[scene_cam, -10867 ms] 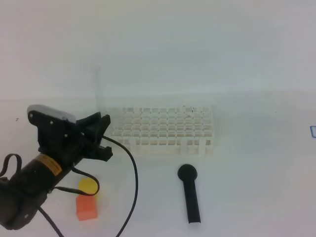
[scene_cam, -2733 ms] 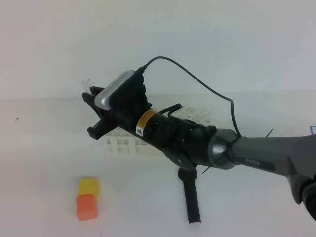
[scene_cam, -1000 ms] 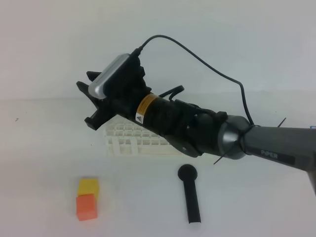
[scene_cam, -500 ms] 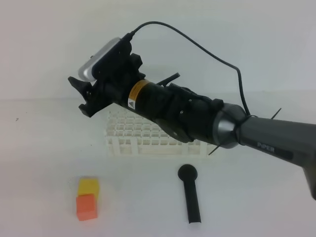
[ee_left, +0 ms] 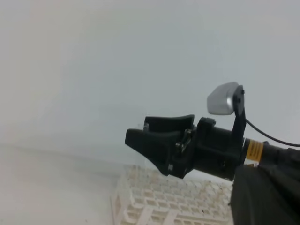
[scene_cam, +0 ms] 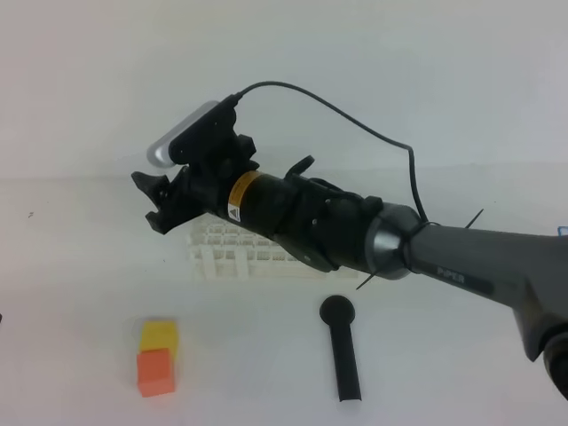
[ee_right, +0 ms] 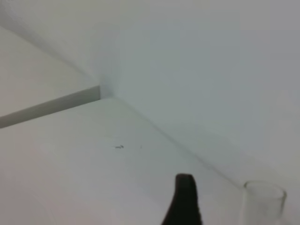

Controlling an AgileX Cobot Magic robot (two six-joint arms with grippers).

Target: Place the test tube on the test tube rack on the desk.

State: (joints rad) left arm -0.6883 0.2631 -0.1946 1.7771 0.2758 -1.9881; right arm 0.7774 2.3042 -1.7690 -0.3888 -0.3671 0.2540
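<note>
Nearest on the desk (scene_cam: 71, 266) are two cubes, one orange cube (scene_cam: 155, 373) touching one yellow cube (scene_cam: 159, 335) behind it. To their right lies one black round-headed stick (scene_cam: 342, 351). None of these three has moved since half a second ago.

Behind them stands the one test tube rack (scene_cam: 232, 253), its right part hidden under the right arm, which covers more of it than half a second ago. The right gripper (scene_cam: 149, 202) hangs over the rack's left end and has dropped slightly lower. Its fingers (ee_left: 159, 143) are spread apart and released, with nothing seen between them. A few seconds ago a clear rim showed just above them.

The one test tube (ee_right: 265, 196) shows only in the right wrist view. Its open rim is upright just beside a dark fingertip and apart from it. Whether it sits in a rack hole cannot be told.

The left gripper is out of view, its fingers clenched.
</note>
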